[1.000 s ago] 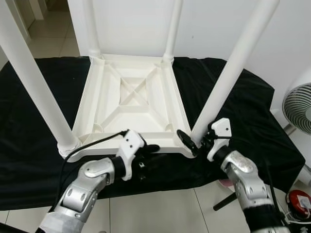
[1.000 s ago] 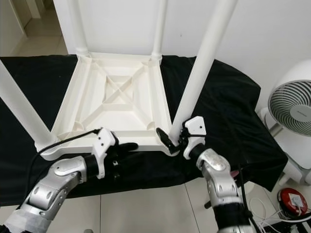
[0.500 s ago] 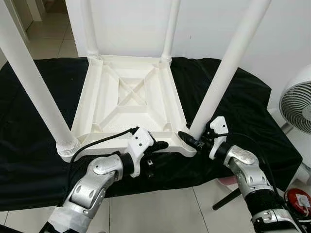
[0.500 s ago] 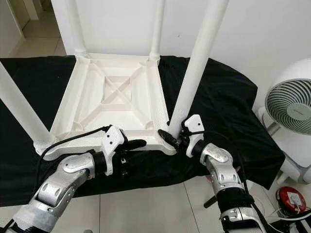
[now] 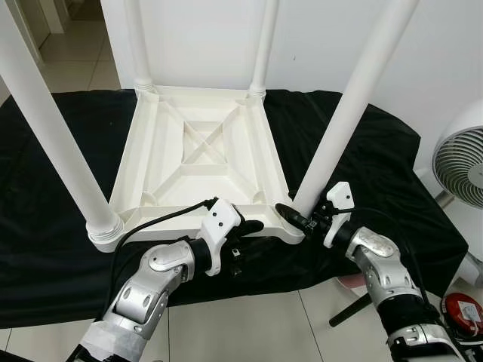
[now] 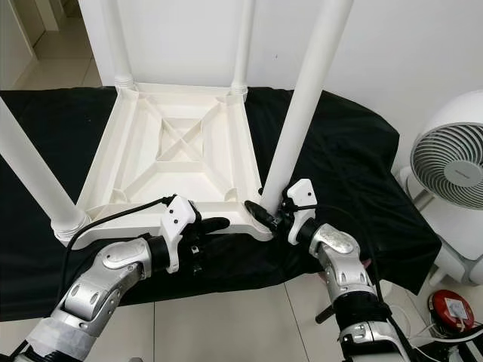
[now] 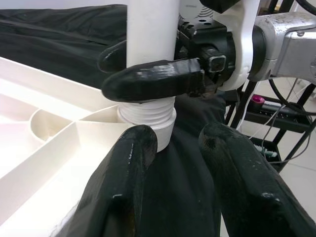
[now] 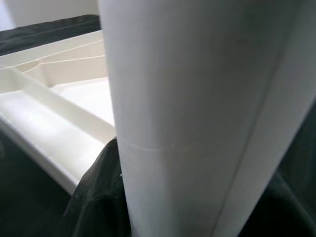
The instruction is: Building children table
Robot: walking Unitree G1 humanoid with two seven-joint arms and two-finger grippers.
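A white plastic children's table [image 5: 200,151] lies upside down on a black cloth, with its legs pointing up. My right gripper [image 5: 296,217] is shut on the base of the near-right leg [image 5: 343,121], just above the leg's threaded collar [image 7: 148,116]. One black finger [image 7: 148,79] crosses the front of the leg and the other sits behind it. My left gripper [image 5: 243,240] is open at the table's front rim, close to that same corner. Its fingers [image 7: 123,187] are spread, one over the white rim and one over the cloth.
The near-left leg [image 5: 53,128] and two far legs [image 5: 137,45] stand tall around the work area. A white fan [image 5: 460,158] stands to the right of the cloth-covered surface [image 5: 362,151]. A red object [image 5: 462,309] lies on the tiled floor.
My left gripper has slid right along the front rim toward the near-right corner. My right gripper stays at the leg's base. The camera has shifted slightly.
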